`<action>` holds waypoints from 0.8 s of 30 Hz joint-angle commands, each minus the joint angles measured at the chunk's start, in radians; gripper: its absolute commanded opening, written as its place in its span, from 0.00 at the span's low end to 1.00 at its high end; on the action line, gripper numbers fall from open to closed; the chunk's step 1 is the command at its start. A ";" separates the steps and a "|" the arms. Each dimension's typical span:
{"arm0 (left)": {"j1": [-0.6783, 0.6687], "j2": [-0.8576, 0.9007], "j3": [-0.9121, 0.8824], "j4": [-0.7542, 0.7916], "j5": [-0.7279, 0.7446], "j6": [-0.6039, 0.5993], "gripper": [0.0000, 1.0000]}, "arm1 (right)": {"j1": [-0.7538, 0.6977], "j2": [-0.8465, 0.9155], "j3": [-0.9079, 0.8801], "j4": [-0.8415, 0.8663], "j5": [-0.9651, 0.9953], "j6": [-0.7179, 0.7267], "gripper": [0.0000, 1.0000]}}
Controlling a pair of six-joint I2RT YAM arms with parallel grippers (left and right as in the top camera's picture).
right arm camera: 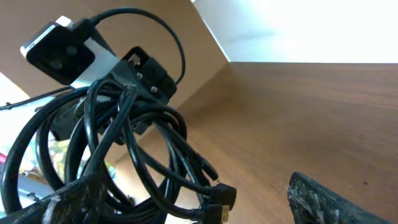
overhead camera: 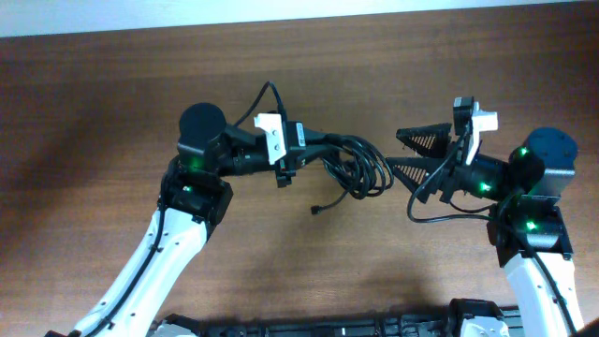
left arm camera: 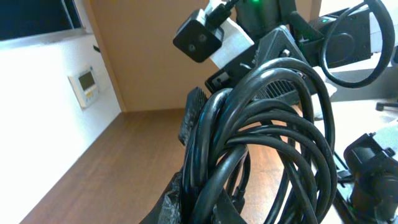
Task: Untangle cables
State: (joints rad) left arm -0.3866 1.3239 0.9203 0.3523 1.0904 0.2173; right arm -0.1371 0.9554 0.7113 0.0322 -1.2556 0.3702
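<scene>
A brown wooden table [overhead camera: 94,94] fills the overhead view, with a strip of white wall along its far edge. In the left wrist view a small wall panel [left arm camera: 87,87] sits on the white wall beside a brown board.

The cables [overhead camera: 360,164] are one tangled bundle of thin black loops. It is about midway between the table's left and right edges and a little nearer the far edge than the near one. The left gripper [overhead camera: 323,150] reaches in from the left and is clamped on the bundle's left side, fingers drawn together around the cords. In the left wrist view the loops [left arm camera: 261,143] rise out of that grip and fill the middle of the picture.

One loose plug end [overhead camera: 316,210] trails from the bundle toward the near edge. I cannot tell whether it touches the wood. In the right wrist view the bundle [right arm camera: 124,149] hangs in crossed loops, with two small plugs [right arm camera: 217,199] at its lowest point.

The right gripper [overhead camera: 395,150] points at the bundle from the right with its fingers spread wide and nothing between them. Its fingertips are just beside the outermost loops, and contact cannot be made out. One of its fingers [right arm camera: 336,199] shows at the lower right of its own camera view, over bare table.

A thicker black wire [overhead camera: 440,213] loops off the right arm toward the near edge, separate from the bundle. Each wrist view shows the other arm's camera [left arm camera: 199,37] just behind the cords.
</scene>
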 commanded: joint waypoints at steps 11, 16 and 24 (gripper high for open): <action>-0.095 -0.023 0.018 0.021 -0.112 0.001 0.00 | 0.002 -0.001 0.002 0.007 -0.126 0.002 0.91; -0.095 -0.022 0.018 0.021 -0.111 0.000 0.00 | 0.002 -0.001 0.002 0.010 -0.148 0.002 0.91; -0.095 -0.023 0.018 -0.040 -0.081 0.001 0.00 | -0.002 -0.001 0.002 0.198 -0.120 0.006 0.92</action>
State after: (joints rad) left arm -0.4824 1.3186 0.9222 0.3271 1.0210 0.2161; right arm -0.1371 0.9592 0.7086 0.1703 -1.3445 0.3702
